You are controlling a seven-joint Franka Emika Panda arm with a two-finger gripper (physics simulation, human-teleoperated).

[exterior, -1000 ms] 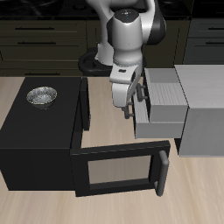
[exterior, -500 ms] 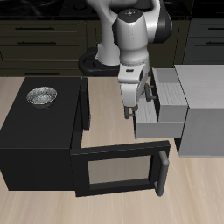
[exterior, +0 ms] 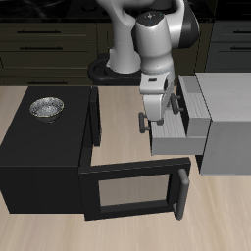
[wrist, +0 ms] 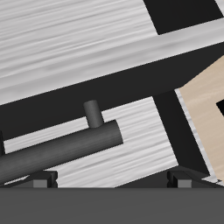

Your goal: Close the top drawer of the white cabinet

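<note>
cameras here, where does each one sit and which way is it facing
Exterior view: in front of the table and above, facing back toward the robot's base; shows the arm, the gripper in front of the open top drawer of the white cabinet.
Wrist view: on the gripper, looking close at the drawer's handle; only dark finger parts show.
Shared: the drawer and its handle.

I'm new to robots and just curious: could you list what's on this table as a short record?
Pale cabinet: beside the black box
Top drawer: pulled out, handle on its front
Pincer: right at the drawer's front; open or shut unclear
Black box: windowed door swung open
Metal bowl: on the black box
</note>
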